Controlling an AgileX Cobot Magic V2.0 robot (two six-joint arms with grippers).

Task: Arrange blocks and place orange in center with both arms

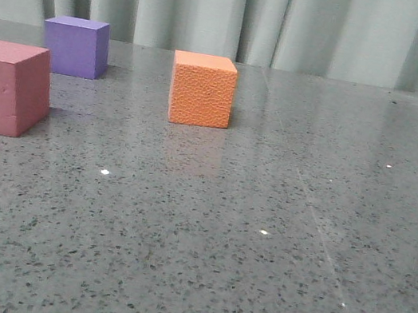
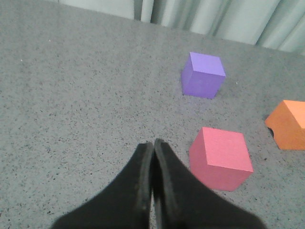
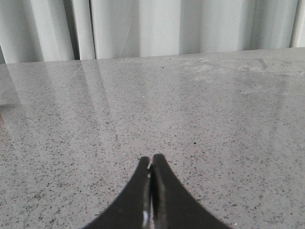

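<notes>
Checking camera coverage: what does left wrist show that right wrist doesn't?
Left wrist only: the purple cube, the pink cube, the orange cube at the frame edge, and the left gripper, shut and holding nothing. Right wrist only: the right gripper, also shut and holding nothing, over bare tabletop with no cubes in view. Both: the speckled grey table and the pale curtain behind it.
</notes>
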